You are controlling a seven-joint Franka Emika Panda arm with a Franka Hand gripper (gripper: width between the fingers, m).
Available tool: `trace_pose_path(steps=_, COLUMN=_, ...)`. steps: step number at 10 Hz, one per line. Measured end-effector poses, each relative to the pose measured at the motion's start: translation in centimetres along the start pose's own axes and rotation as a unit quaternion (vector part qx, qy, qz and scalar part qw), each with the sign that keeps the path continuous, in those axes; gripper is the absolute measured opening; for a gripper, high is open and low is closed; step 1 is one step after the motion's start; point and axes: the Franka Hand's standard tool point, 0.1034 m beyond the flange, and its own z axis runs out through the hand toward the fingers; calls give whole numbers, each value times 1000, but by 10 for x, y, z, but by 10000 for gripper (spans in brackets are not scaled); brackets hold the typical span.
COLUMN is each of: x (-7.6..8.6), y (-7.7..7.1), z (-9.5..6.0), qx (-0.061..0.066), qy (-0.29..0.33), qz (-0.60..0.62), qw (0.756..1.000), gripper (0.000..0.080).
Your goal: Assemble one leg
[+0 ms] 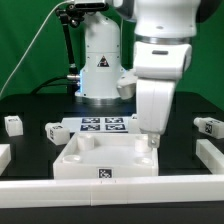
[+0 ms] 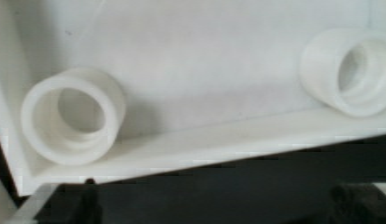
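The large white tabletop (image 1: pixel 100 155) lies upside down in the middle of the table, tag on its front face. My gripper (image 1: pixel 153 140) hangs just above its rear corner on the exterior view's right. In the wrist view the tabletop's underside (image 2: pixel 208 90) fills the picture, with two round sockets (image 2: pixel 74 115) (image 2: pixel 350 70). My gripper (image 2: pixel 211 200) is open, with dark fingertips (image 2: pixel 65 205) at the picture's edge and nothing between them. Small white legs with tags lie apart on the black table: two at the exterior view's left (image 1: pixel 13 124) (image 1: pixel 52 130), one at the right (image 1: pixel 207 126).
The marker board (image 1: pixel 103 124) lies behind the tabletop, in front of the robot's base (image 1: pixel 100 70). White rails border the work area at the front (image 1: pixel 110 195), at the exterior view's left (image 1: pixel 4 155) and right (image 1: pixel 210 155).
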Motion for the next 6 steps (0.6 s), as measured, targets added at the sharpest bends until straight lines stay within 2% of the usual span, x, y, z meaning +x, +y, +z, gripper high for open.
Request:
trace_pose_path(steps=1, x=-9, y=0, z=-4, qx=-29, qy=10, qz=-21, qw=999, gripper=650)
trace_pose_path(steps=2, x=-15, y=-4, z=-6, qx=-24, qy=8, qz=-19, qw=999, gripper=650)
trace_pose_path(steps=6, x=-15, y=-4, z=-4, qx=-23, qy=8, qz=-17, qw=1000, gripper=650)
